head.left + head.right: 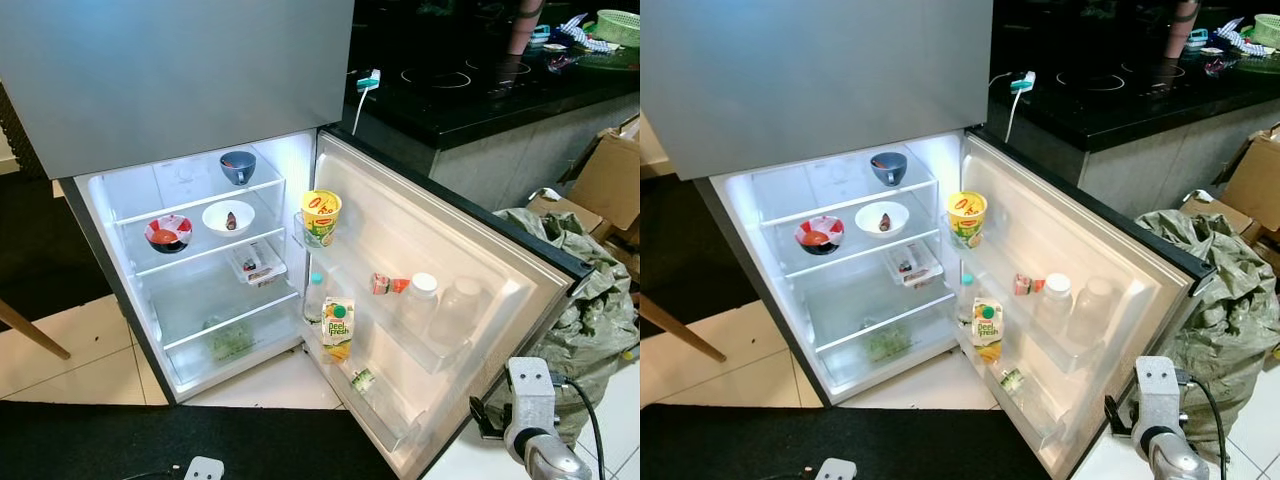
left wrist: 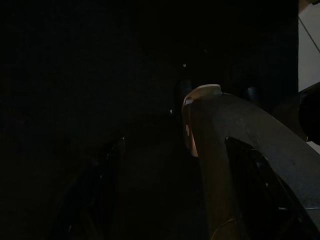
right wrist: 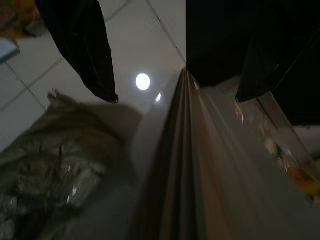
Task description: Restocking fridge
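Fridge (image 1: 130, 195) open, door (image 1: 450, 250) swung wide; shelves partly stocked with bowls (image 1: 228, 216), door racks holding cup (image 1: 321, 216), carton (image 1: 338, 325), bottles (image 1: 418, 298). Right gripper (image 3: 175, 95) spread, empty, beside door edge. Left gripper (image 2: 165, 150) dark, state unclear. Restocking seemingly unfinished.

Silver metal right arm (image 1: 535, 425) with boxy wrist bracket, black cable looping off it, right pincer (image 3: 175, 97) of two long black tapered fingers

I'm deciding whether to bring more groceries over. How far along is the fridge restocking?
The fridge door stands open, with a noodle cup, juice carton and jars already in its racks, and bowls on the shelves. The right gripper is open and holds nothing, beside the door's edge. Much shelf room remains, so restocking looks unfinished.
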Motion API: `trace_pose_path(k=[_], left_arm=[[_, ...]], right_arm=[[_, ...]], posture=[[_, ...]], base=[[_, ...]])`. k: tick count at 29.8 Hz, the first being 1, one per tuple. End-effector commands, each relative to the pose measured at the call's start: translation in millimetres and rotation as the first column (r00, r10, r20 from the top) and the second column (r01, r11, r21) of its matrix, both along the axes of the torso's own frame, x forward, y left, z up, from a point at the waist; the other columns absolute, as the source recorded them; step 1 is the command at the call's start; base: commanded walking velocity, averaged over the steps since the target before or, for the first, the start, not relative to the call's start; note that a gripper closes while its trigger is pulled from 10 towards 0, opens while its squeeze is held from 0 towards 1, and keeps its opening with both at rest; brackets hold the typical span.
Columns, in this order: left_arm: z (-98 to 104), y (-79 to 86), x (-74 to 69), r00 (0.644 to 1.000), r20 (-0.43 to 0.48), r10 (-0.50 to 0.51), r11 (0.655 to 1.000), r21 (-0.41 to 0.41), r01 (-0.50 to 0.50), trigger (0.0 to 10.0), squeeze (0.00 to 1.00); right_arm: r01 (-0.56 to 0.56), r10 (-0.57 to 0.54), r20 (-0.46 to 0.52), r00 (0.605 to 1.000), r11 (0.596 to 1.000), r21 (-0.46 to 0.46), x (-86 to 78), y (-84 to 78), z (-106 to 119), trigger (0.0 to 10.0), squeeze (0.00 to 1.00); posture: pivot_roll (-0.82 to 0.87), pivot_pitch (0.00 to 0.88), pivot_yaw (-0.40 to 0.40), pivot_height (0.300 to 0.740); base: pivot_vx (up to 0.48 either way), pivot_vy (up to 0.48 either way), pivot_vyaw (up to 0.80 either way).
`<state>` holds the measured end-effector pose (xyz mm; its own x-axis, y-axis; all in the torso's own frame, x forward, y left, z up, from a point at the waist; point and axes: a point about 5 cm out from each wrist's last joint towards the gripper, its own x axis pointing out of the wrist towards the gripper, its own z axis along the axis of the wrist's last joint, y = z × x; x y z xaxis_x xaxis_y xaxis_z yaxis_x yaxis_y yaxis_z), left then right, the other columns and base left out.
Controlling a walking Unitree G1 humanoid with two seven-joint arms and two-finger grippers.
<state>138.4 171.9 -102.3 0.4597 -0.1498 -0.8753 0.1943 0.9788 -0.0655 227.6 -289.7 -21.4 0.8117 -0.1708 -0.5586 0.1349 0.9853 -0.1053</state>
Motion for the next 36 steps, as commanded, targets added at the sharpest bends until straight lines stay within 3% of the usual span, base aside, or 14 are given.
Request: trace_pose_path(k=[1,3,5,11,13,15,20,26,36], left_arm=[[-5,-2.7,-12.4,0.999,-0.050,-0.013,1.000,-0.006,0.013,10.0,0.00],[-5,-2.7,-12.5,0.999,-0.050,-0.013,1.000,-0.006,0.012,10.0,0.00],[-5,-2.2,-12.7,0.999,-0.049,-0.007,1.000,-0.007,0.007,10.0,0.00],[-5,-1.7,-13.2,0.999,-0.050,-0.005,1.000,-0.006,0.005,10.0,0.00],[-5,-1.6,-14.1,0.999,-0.053,-0.005,1.000,-0.007,0.005,10.0,0.00],[-5,-1.6,-14.1,0.999,-0.053,-0.005,1.000,-0.007,0.005,10.0,0.00],[-4,0.3,-12.1,0.999,-0.047,0.005,1.000,-0.002,-0.005,10.0,0.00],[-3,5.0,-9.0,0.999,-0.043,0.033,0.999,0.012,-0.033,10.0,0.00],[-3,6.8,-9.1,0.999,-0.051,0.013,1.000,0.018,-0.012,10.0,0.00]], right_arm=[[0.000,0.000,-0.052,0.999,1.000,0.008,-8.3,3.7,-9,10.0,0.00],[0.001,-0.001,-0.083,0.997,1.000,0.005,-14.0,4.8,-14,10.0,0.00],[0.020,-0.020,-0.192,0.981,1.000,0.001,-38.0,6.8,-30,10.0,0.00],[0.043,-0.047,-0.255,0.966,0.999,-0.020,-53.9,5.6,-39,10.0,0.00],[0.066,-0.076,-0.327,0.942,0.997,-0.041,-72.8,3.8,-48,10.0,0.00],[0.066,-0.076,-0.327,0.942,0.997,-0.041,-72.8,3.8,-48,10.0,0.00],[0.054,-0.081,-0.503,0.860,0.996,-0.067,-115.7,6.2,-66,10.0,0.00],[0.032,-0.055,-0.543,0.838,0.998,-0.052,-125.0,12.6,-71,10.0,0.00],[0.018,-0.034,-0.556,0.830,0.999,-0.035,-126.4,16.1,-73,10.0,0.00]], posture=[[-0.09,0.026,-0.022,0.740],[-0.09,0.026,-0.022,0.740],[-0.08,0.026,-0.024,0.740],[-0.08,0.027,-0.022,0.740],[-0.08,0.028,-0.021,0.740],[-0.08,0.028,-0.021,0.740],[-0.08,0.028,-0.019,0.740],[-0.09,0.025,-0.016,0.740],[-0.10,0.023,-0.011,0.740]], base=[[0.000,0.000,0.00],[0.000,0.000,0.00],[0.000,0.000,0.00],[0.000,0.000,0.00],[0.000,0.000,0.00],[0.000,0.000,0.00],[0.000,0.000,0.00],[0.000,0.000,0.00],[0.130,0.000,0.00]])
